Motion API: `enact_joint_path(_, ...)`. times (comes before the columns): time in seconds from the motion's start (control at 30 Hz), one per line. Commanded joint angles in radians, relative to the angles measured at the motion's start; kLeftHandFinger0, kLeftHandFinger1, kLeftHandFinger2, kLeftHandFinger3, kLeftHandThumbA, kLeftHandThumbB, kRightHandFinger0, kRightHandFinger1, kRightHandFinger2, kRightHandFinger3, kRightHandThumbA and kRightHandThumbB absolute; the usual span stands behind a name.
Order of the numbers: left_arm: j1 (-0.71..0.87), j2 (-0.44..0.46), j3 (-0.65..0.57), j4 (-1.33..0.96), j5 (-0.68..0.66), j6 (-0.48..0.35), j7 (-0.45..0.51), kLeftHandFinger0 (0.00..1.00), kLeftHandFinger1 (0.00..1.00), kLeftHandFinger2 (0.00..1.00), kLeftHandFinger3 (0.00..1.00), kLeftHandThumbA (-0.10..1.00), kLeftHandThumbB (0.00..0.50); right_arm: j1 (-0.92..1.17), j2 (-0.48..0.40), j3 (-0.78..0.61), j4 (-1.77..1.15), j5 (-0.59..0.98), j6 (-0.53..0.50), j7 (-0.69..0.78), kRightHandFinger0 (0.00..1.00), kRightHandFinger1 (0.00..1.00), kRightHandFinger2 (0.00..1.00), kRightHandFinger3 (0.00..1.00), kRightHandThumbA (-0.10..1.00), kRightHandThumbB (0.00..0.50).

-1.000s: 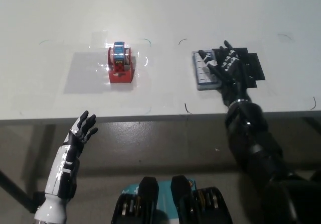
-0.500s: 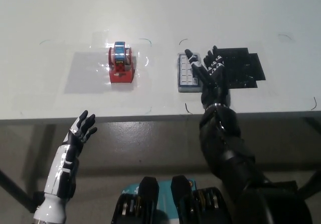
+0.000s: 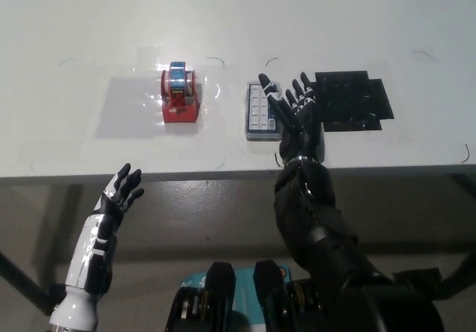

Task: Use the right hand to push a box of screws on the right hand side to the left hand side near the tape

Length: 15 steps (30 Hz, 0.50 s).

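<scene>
- We see a white table filling the upper half of the head view, front edge running across the middle.
- Black right arm rises from the bottom right and reaches onto the table.
- Black grid mat lies flat at right of centre on the table, just beside the right hand, uncovered.
- Right hand moves low over the table with fingers spread, gripping nothing; its fingers lie against the right side of the screw box (one seems to overlap the top edge).
- White left hand hangs below the table edge at lower left, fingers apart, holding nothing, well apart from everything on the table.
- Tape dispenser, red with a blue-topped roll, stands upright left of centre.
- Box of screws, grey with small compartments, sits between the tape dispenser and the mat, near the dispenser but not touching it.
</scene>
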Motion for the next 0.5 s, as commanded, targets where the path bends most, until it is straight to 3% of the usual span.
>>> enact_joint_path(0.0,-0.020,0.014,0.002,-0.030,0.002,-0.009,-0.007,1.00,1.00,1.00,1.00,1.00,0.136,-0.061,0.029,0.018,-0.035,-0.008,-0.049,-0.002,1.00,1.00,1.00,1.00,1.00,0.106)
enact_joint_path(0.17,-0.024,0.015,-0.001,-0.023,0.002,-0.014,-0.010,1.00,1.00,1.00,1.00,1.00,0.135,-0.068,0.038,0.012,-0.030,0.024,-0.044,0.018,1.00,1.00,1.00,1.00,1.00,0.122)
enact_joint_path(0.33,-0.027,0.017,-0.001,-0.023,0.010,-0.018,-0.008,1.00,1.00,1.00,1.00,1.00,0.152,-0.081,0.052,0.039,-0.026,0.001,-0.038,-0.011,1.00,1.00,1.00,1.00,1.00,0.088)
enact_joint_path(0.47,-0.031,0.022,-0.001,-0.021,0.001,-0.015,-0.013,1.00,1.00,1.00,1.00,1.00,0.153,-0.094,0.064,0.042,-0.020,0.005,-0.014,-0.013,1.00,1.00,1.00,1.00,1.00,0.100)
